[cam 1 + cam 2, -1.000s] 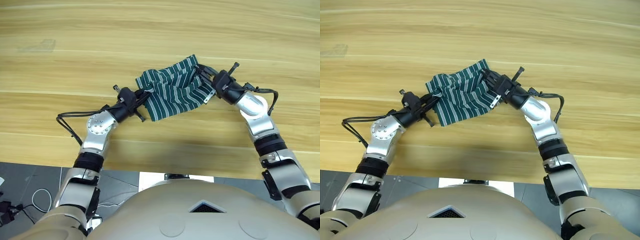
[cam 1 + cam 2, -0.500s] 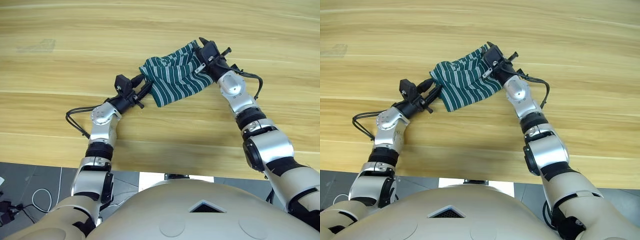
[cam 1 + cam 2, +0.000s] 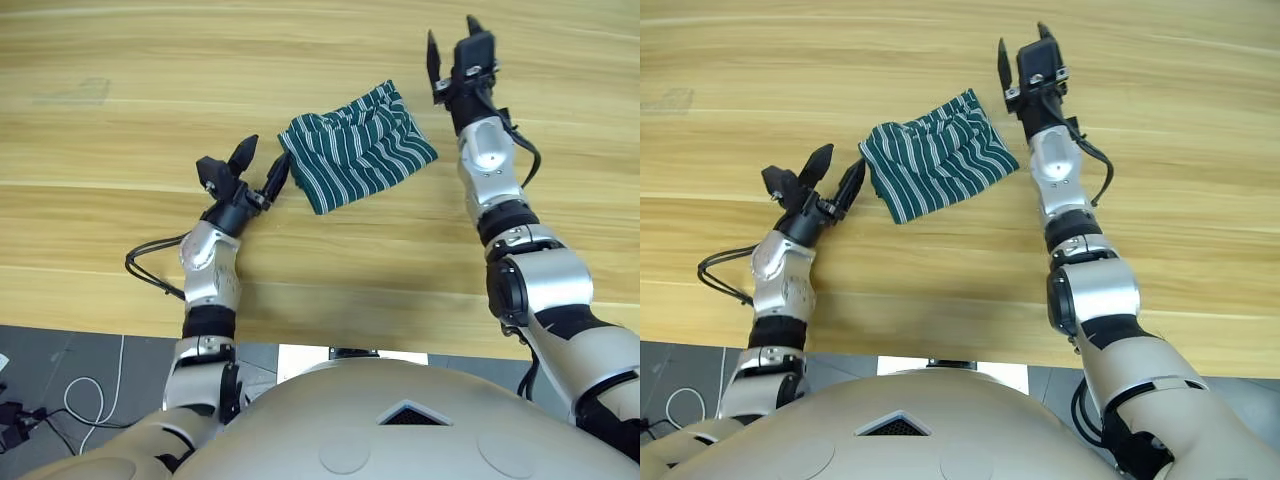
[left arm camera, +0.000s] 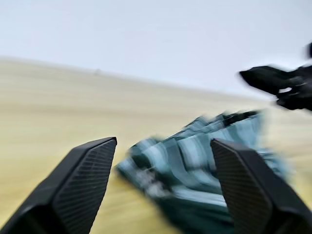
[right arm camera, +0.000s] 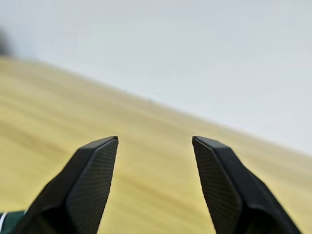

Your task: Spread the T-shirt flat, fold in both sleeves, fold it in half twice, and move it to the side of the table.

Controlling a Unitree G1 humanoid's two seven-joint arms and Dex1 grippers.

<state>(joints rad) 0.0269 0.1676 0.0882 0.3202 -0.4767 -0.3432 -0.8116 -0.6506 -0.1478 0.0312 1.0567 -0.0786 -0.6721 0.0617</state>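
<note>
Flanking folded T-shirt [image 3: 355, 147] on table [image 3: 150, 60]: left gripper [image 3: 265, 158], right gripper [image 3: 450, 30], both splayed.

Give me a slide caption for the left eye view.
Loosely folded green striped T-shirt on the wooden table; open left hand beside it, open right hand apart from it.

No legible txt, labels or nos. anywhere.

Light wooden table [image 3: 120, 60], grey floor [image 3: 60, 350] below its edge, pale wall [image 5: 195, 48] behind
</note>
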